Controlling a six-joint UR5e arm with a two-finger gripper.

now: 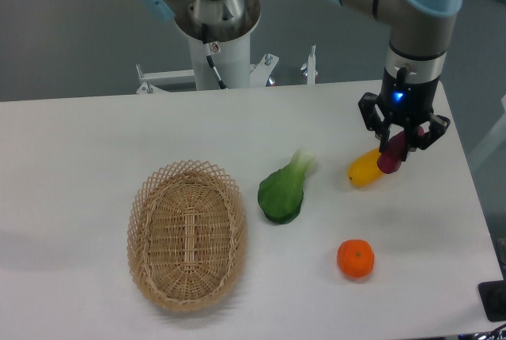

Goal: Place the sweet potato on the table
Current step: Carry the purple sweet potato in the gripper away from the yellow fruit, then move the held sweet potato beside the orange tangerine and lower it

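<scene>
The table (95, 134) runs wide and white, with its right edge slanting down close to the arm's working spot at about 3 o'clock. Bare surface lies between that edge and the orange (356, 258) at 5 o'clock, and across the whole left part beyond the wicker basket (186, 233) at 7 o'clock. The leafy green vegetable (284, 190) sits near centre.

The gripper (399, 146) hangs at 2 o'clock, fingers closed onto the sweet potato (393, 156), which points downward from between them. Its lower end sits just beside the yellow fruit (364, 169); whether it touches the fruit or the tabletop cannot be told.
</scene>
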